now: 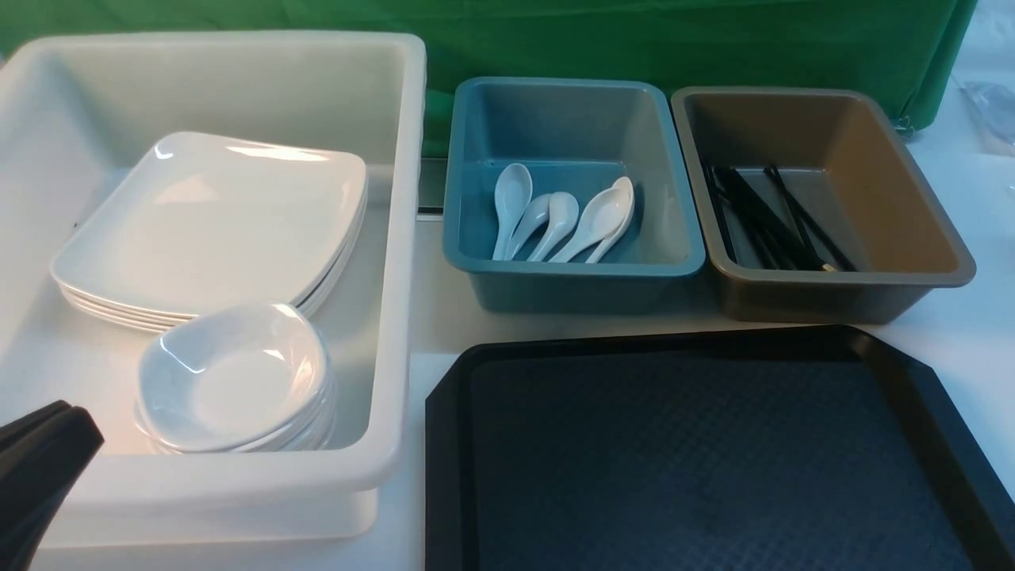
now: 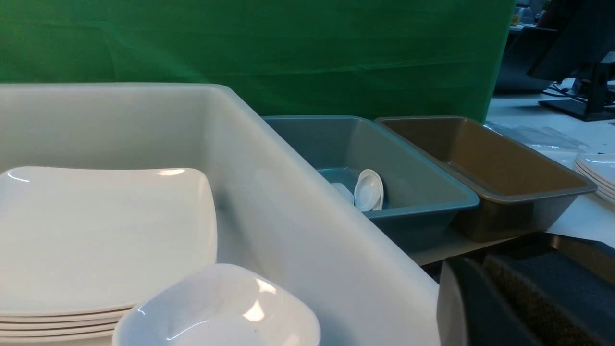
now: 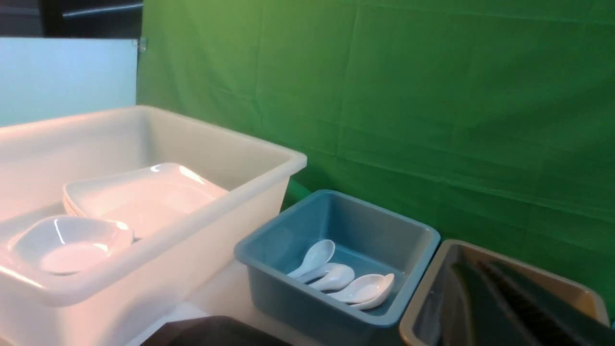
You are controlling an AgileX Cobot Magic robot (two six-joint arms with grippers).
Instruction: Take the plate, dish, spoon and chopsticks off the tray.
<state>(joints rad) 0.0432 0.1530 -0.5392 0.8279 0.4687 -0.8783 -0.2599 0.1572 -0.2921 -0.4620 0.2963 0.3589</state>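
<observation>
Tray [image 1: 698, 452] first: black, diamond-textured, filling the lower right of the front view with its surface bare. Bigger still is the white tub [image 1: 396, 262] across the left half of that frame, holding a stack of squarish white plates [image 1: 214, 222] at its upper part and a stack of small deep dishes [image 1: 234, 381] below them, touching the plates' near edge. Centre top sits the blue tub [image 1: 571, 270] with several white spoons [image 1: 567, 218] fanned on its floor. Just beside it, upper right, the brown tub [image 1: 825, 277] holds black chopsticks [image 1: 773, 218] lying along its left side.

Only the left wrist view catches another stack of white plates [image 2: 598, 175] on the table at its right edge, past the brown tub. The right wrist view alone shows a pale panel [image 3: 62, 77] in its upper left, beside the green backdrop [image 3: 408, 96].

Left gripper [image 1: 40, 452] pokes in at the front view's lower left corner, a dark tip with jaws pressed together, carrying nothing. Right gripper is out of the front frame; its wrist view shows only a dark blurred edge at the lower right, jaws closed, nothing seen between them.
</observation>
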